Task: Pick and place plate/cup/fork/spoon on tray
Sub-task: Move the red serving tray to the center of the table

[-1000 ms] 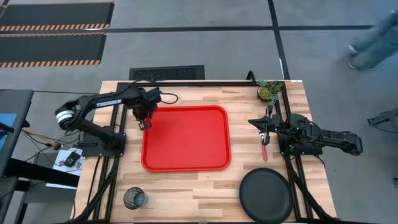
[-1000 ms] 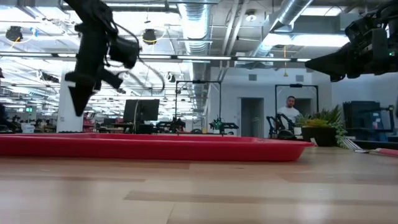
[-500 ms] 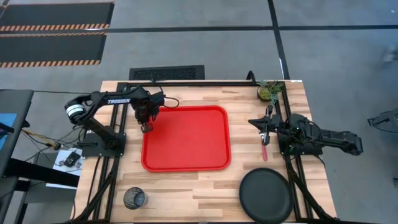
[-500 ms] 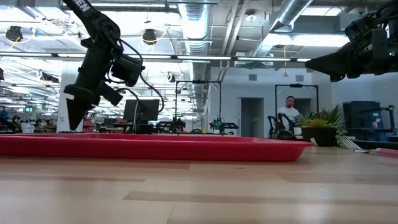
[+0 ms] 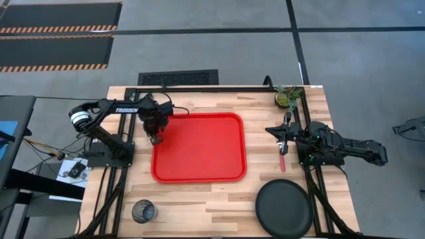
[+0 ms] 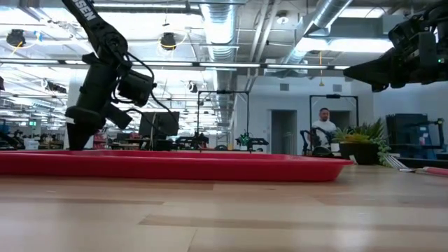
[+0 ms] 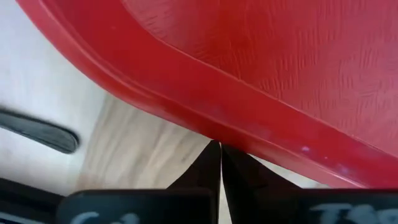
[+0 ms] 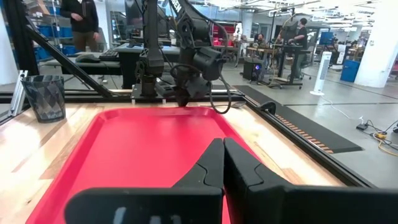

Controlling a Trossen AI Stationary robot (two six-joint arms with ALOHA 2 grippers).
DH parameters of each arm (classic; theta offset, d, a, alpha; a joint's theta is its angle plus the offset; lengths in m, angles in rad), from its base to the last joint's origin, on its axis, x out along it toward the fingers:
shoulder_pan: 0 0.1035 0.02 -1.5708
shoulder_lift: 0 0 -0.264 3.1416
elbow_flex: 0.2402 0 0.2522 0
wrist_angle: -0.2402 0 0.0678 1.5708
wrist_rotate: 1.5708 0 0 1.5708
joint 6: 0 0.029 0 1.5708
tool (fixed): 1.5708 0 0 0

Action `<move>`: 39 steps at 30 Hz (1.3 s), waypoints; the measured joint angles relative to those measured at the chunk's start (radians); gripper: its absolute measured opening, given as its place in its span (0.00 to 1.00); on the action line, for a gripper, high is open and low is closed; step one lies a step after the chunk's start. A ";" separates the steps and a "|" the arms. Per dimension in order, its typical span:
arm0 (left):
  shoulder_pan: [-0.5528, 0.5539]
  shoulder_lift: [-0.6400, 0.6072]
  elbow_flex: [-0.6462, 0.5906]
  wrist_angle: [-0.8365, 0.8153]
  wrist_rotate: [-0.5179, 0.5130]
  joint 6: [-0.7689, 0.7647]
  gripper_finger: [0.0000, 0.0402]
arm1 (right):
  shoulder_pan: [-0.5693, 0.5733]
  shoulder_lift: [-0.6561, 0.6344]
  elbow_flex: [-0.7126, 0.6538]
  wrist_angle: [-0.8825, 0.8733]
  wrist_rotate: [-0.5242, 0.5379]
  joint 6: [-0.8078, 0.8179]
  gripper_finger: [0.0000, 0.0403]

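The red tray [image 5: 199, 147] lies in the middle of the table. My left gripper [image 5: 156, 139] is shut, pointing down at the tray's left lip [image 7: 205, 106], low over the table [image 6: 75, 140]. A slim dark thing [image 7: 38, 131] lies beside the lip; I cannot tell whether it is the spoon. My right gripper [image 5: 283, 136] is shut and empty, held high [image 6: 360, 70] right of the tray. The red-handled fork [image 5: 283, 160] lies on the table just below it. The black plate [image 5: 284, 209] sits at the near right. The cup [image 5: 143, 212] stands at the near left. My left gripper's shut fingertips [image 7: 214, 152] stand at the outer edge of the tray's left lip, coming from above. I cannot tell whether they touch it.
A small green potted plant [image 5: 289, 98] stands at the far right corner. Black frame rails run along the table's left, right and far sides. Bare wood lies between the tray and the near edge. People stand in the room beyond.
My left gripper has gone down and a little toward the near edge, ending low at the tray's left lip. A person at the far right of the floor has left the high view.
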 joint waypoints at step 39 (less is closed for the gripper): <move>-0.035 0.000 0.022 0.089 0.050 0.037 0.00 | 0.000 0.000 0.000 -0.002 0.000 0.000 0.04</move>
